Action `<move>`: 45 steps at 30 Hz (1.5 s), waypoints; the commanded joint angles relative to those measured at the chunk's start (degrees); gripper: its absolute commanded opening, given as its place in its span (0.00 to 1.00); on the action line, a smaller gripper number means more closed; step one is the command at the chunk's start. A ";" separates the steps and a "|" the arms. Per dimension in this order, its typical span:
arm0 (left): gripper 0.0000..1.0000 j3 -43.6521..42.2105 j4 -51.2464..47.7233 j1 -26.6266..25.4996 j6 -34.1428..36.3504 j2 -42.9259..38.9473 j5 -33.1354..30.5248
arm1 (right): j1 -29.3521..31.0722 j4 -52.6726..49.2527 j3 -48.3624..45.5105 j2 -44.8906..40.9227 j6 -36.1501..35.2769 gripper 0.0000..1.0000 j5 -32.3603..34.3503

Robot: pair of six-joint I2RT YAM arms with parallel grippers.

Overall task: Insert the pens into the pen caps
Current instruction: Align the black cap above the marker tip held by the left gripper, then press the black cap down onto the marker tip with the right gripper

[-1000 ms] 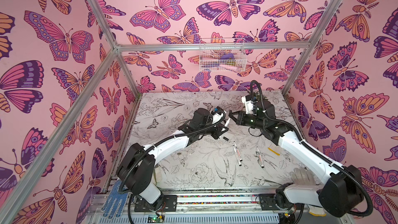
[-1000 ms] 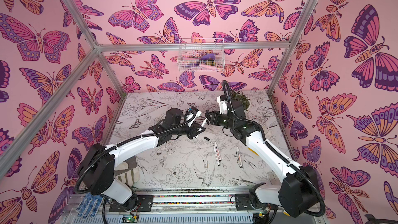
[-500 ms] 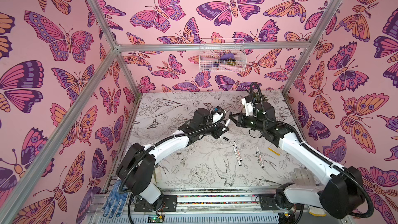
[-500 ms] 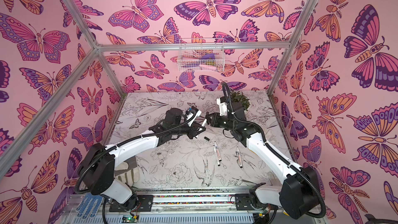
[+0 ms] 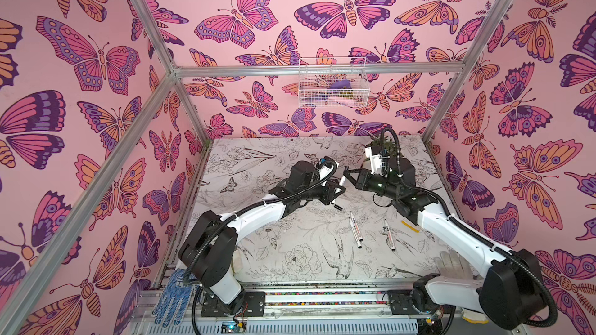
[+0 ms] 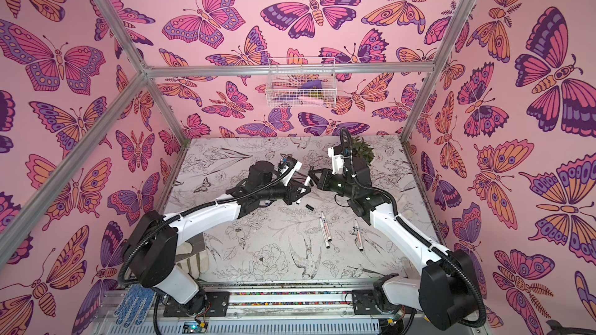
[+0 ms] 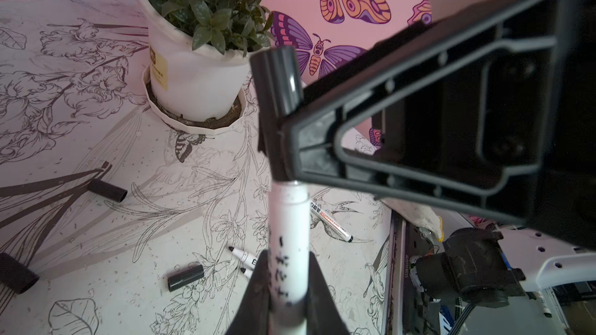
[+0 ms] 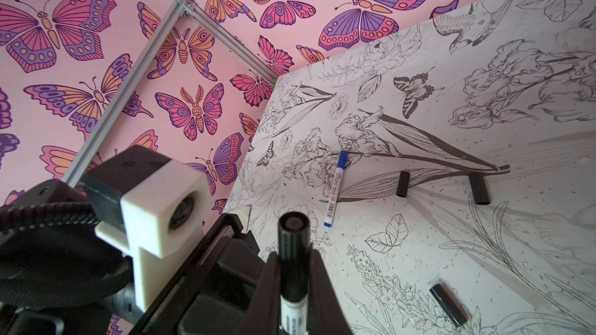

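- Hardly moved since a moment ago: just a tiny lean-in by the left arm and a slight shift of the right; pens and caps on the surface (image 8: 419,252) lying the same as before.
- Far over toward the left back corner: a finished pen (image 8: 333,194) lying flat with its blue cap (image 8: 342,159) on.
- Near that, more toward the middle: a spare cap (image 8: 402,183) and a second spare cap (image 8: 479,191), both black, no pen inside.
- Up in the air, the left gripper (image 7: 287,256): squeezed tight on a white pen (image 7: 288,220), tip end pointing away toward the other arm.
- On that tip end: a black cap (image 7: 279,82); hard to tell if pushed all the way on.
- Right beside it, the right gripper (image 8: 293,259): pinched tight on the black cap.
- Down below on the surface: a loose cap (image 5: 337,207), then a first bare pen (image 5: 354,233) and a second bare pen (image 5: 389,235), near each other but not touching, dark tips showing.
- Step in hand, most likely: pressing pen and cap together.
- Next move probably calls for keeping both in one straight line, pushing gently till snug, then letting go with one gripper and laying the capped pen down.
- After that, more bare pens to pick up and cap.
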 commanded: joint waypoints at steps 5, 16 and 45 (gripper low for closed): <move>0.00 2.10 11.65 1.10 -0.69 -1.33 -8.08 | 1.28 -4.30 0.08 -4.38 -4.98 0.00 -7.83; 0.00 1.18 12.50 -0.88 6.39 -2.16 -12.09 | 2.22 -16.75 5.91 -4.12 -17.25 0.00 -10.58; 0.00 -7.76 45.81 -2.37 9.87 2.52 -16.93 | 5.17 -29.60 14.28 -1.54 -27.80 0.02 -15.27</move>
